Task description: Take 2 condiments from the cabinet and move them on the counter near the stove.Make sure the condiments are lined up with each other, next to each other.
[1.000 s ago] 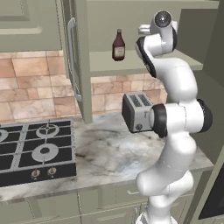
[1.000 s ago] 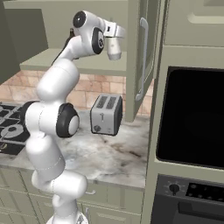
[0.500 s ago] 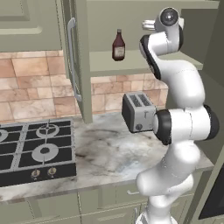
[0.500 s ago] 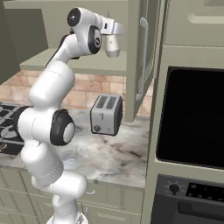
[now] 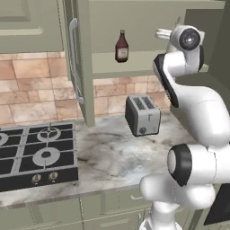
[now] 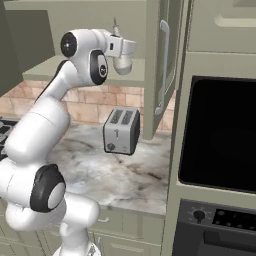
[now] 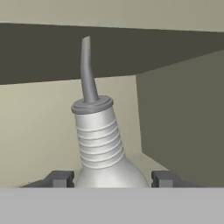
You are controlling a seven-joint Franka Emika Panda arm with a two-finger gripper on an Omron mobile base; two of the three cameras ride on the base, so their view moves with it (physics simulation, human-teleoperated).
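Swinging its upper joints rightward since a moment ago, the arm holds its jaws pinching the white bottle (image 7: 99, 144) in front of the open cabinet (image 5: 148, 54). Left on the shelf stands the dark red-brown bottle (image 5: 121, 46). Below, a silver toaster (image 5: 142, 115) sits on the counter (image 5: 108, 157) beside the stove (image 5: 36, 155).

Olive-green cabinet (image 5: 85, 67), paler green inside. Dark red-brown bottle (image 5: 121, 46) with pale label, black cap. White bottle (image 7: 103, 148), ribbed neck, grey spout. Grey-beige marble counter (image 5: 105, 157), darker veining. Black stove (image 5: 36, 155), grey grates. Silver toaster (image 5: 142, 115). Backsplash tiles (image 5: 33, 90) in tan and pinkish brown. Black oven door (image 6: 220, 135).
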